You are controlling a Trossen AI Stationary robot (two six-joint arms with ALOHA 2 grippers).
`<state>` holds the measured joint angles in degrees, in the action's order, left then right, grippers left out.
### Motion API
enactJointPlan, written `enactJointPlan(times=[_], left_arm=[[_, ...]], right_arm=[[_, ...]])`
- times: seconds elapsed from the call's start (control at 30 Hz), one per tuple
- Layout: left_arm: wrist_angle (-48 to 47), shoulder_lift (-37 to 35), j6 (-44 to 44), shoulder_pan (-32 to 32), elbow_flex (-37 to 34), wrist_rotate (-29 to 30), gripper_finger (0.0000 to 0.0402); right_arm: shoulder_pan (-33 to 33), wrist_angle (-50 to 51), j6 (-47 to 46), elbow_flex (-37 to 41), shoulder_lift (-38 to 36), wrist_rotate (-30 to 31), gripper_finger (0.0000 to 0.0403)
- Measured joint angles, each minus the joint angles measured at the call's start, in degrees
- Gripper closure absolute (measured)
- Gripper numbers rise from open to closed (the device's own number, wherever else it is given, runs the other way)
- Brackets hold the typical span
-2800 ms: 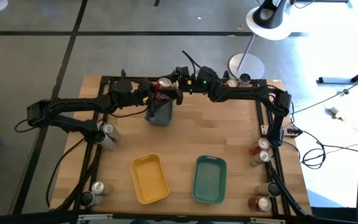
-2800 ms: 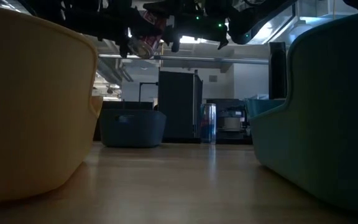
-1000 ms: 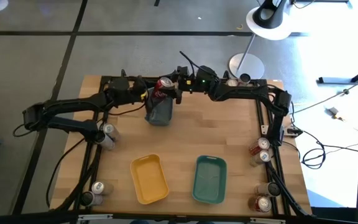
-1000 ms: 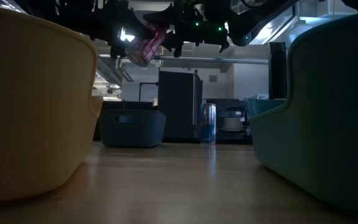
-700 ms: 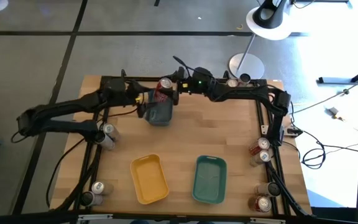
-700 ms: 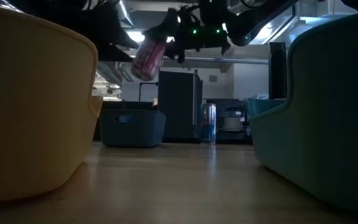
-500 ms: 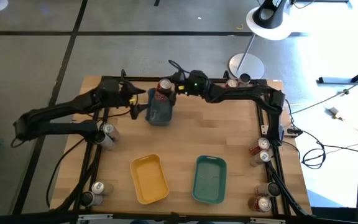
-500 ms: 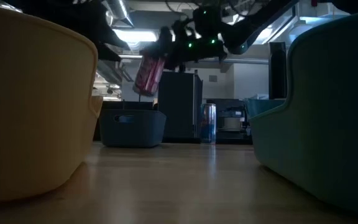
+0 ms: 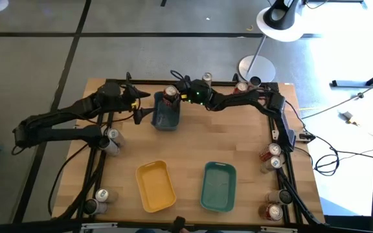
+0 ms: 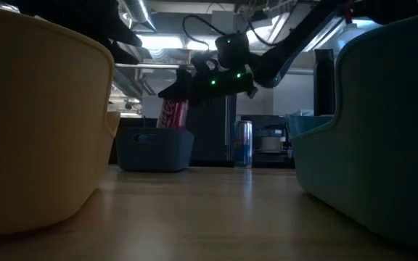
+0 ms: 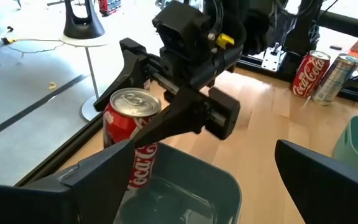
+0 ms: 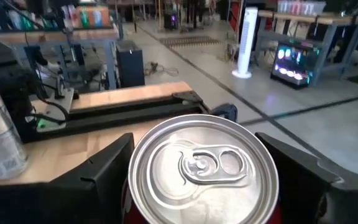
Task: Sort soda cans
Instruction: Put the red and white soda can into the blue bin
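A red soda can (image 9: 169, 96) stands upright over the dark blue tray (image 9: 166, 118) at the table's far side. My right gripper (image 9: 175, 96) is shut on it. The low view shows the red can (image 10: 171, 114) with its lower end at the tray's rim (image 10: 154, 133). My left gripper (image 9: 141, 111) is open just left of the tray, touching nothing; its own view shows the can (image 11: 129, 134) and the tray (image 11: 185, 186) ahead. Other cans stand along the table's edges. My right gripper pinches the red can between its two fingers (image 12: 98, 180) on the upper side wall (image 11: 118, 121), just under the silver top (image 12: 202, 168). The fingers come roughly level from the table's right. The can is upright; its lower end is inside the tray, and I cannot tell whether it stands on the floor.
A yellow tray (image 9: 155, 186) and a teal tray (image 9: 219, 186) lie near the front edge. Cans stand at the left edge (image 9: 112, 139), front left (image 9: 99, 197), right edge (image 9: 272, 155), front right (image 9: 274, 208) and far edge (image 9: 206, 77). A blue-silver can (image 10: 244, 143) stands far back.
My right gripper has carried the red can down, turning it from tilted to upright, until its lower end reaches the dark blue tray. My left gripper has drawn back from the can toward the table's left.
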<state>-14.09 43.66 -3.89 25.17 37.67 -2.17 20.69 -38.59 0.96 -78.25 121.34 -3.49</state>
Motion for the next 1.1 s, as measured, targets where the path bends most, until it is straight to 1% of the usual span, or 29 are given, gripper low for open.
enactJointPlan(times=[0.1,0.27,0.4,0.63,0.87,0.97,1.1], left_arm=[[0.0,0.0,-0.2,0.0,0.0,0.0,0.0027],[-0.1,0.0,-0.8,0.0,0.0,0.0,0.0027],[-0.4,0.0,-0.8,0.0,0.0,0.0,0.0027],[-0.4,0.0,-1.7,0.0,0.0,0.0,0.0027],[-0.3,0.0,-2.1,0.0,0.0,0.0,0.0027],[-0.3,0.0,-2.1,0.0,0.0,0.0,0.0027],[-0.3,0.0,-2.1,0.0,0.0,0.0,0.0027]], right_arm=[[0.0,0.4,-0.4,-2.6,2.1,0.5,0.0114],[0.0,6.3,-0.5,-8.9,6.5,0.9,0.0113],[-0.1,9.9,-0.6,-12.5,8.2,0.9,0.0113],[-0.1,8.8,-2.0,-13.0,11.5,1.5,0.0113],[-0.1,7.6,-2.0,-13.1,12.8,1.6,0.0112],[-0.1,7.3,-2.0,-13.1,12.8,1.6,0.0096],[-0.1,7.2,-2.1,-13.0,12.8,1.6,0.0058]])
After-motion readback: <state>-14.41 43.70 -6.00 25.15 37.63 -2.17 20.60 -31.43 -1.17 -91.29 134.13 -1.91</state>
